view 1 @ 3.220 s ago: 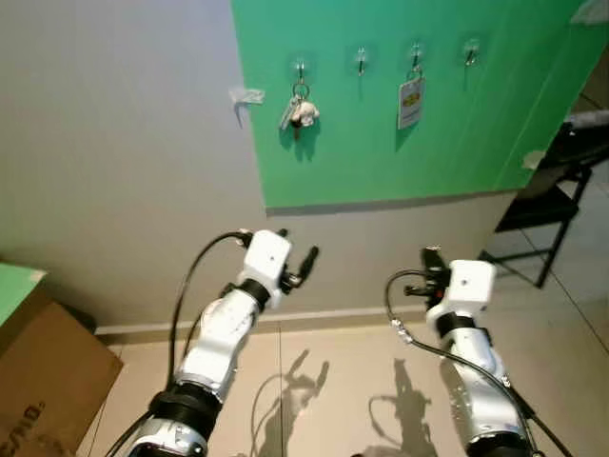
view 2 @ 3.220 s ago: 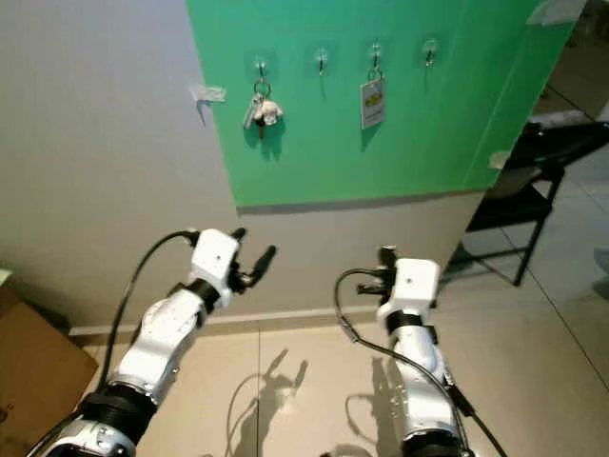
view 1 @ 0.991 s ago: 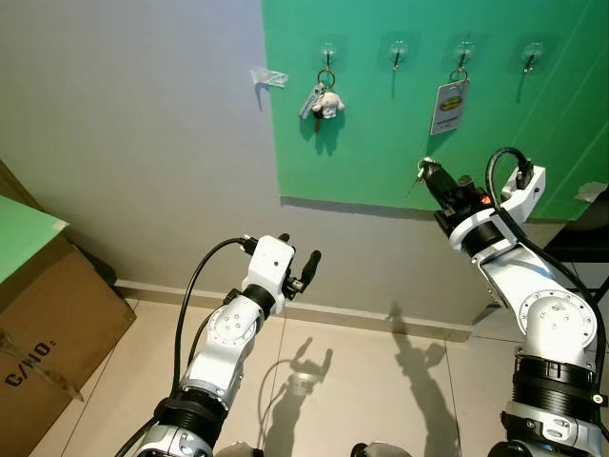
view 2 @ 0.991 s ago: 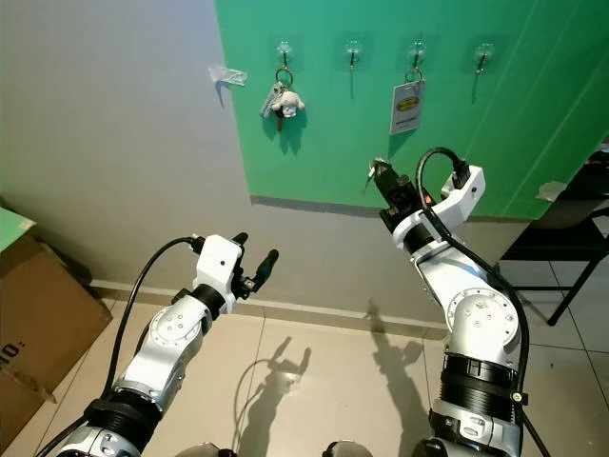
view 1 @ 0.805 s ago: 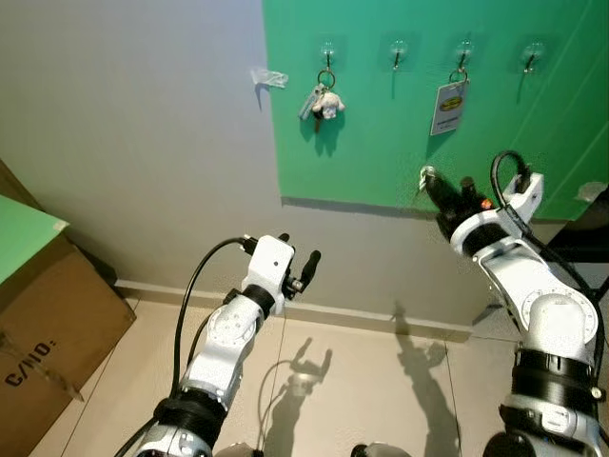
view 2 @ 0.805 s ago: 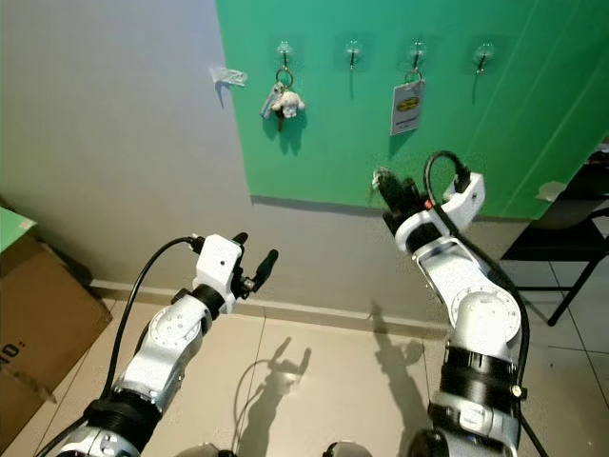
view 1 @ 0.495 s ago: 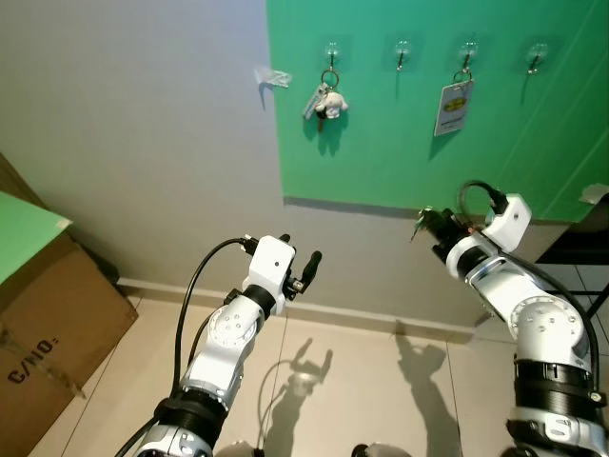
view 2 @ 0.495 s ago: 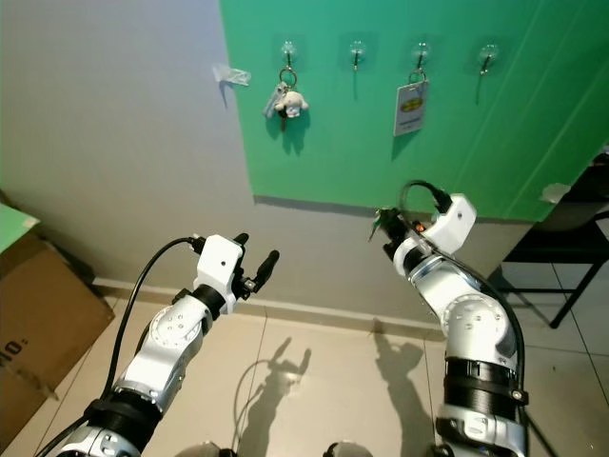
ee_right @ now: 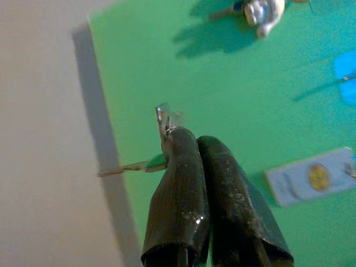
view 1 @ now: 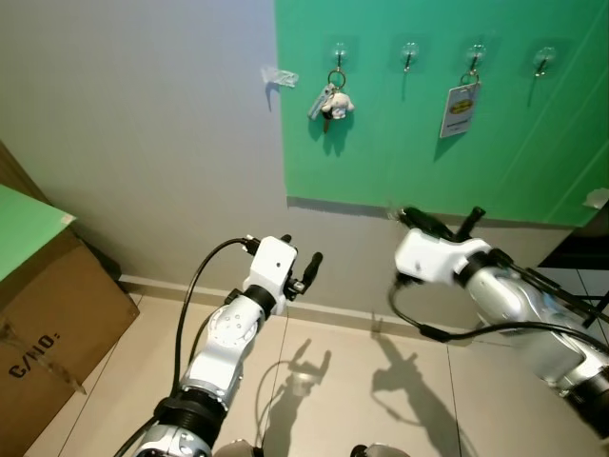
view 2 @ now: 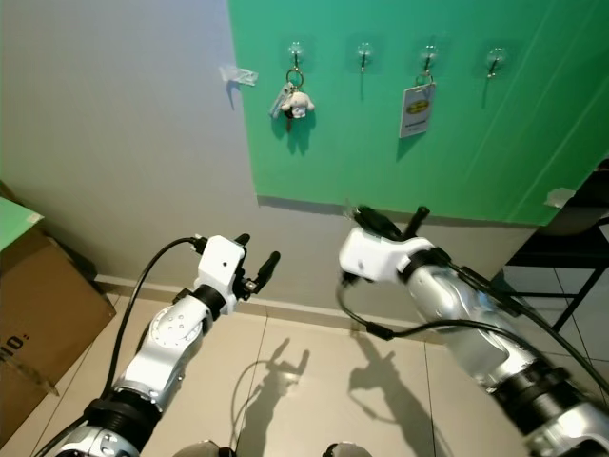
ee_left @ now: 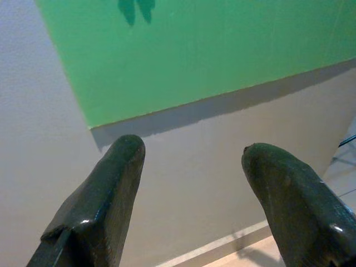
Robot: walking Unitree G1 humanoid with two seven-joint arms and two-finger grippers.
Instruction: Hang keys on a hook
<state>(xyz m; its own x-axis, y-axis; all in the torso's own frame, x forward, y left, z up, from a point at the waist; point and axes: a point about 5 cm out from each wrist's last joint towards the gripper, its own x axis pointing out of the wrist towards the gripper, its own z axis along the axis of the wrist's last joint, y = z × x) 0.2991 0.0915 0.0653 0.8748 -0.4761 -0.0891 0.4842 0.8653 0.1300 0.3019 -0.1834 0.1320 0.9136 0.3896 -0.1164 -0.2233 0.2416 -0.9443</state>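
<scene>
Keys: pinched at the right gripper's fingertips, low before the green panel.
Right gripper: closed on the keys.
Left gripper: fingers spread, empty.
Hooks: four along the panel's top; second and fourth bare.

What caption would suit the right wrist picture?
Right gripper pinching a small key before the green wall panel.
</scene>
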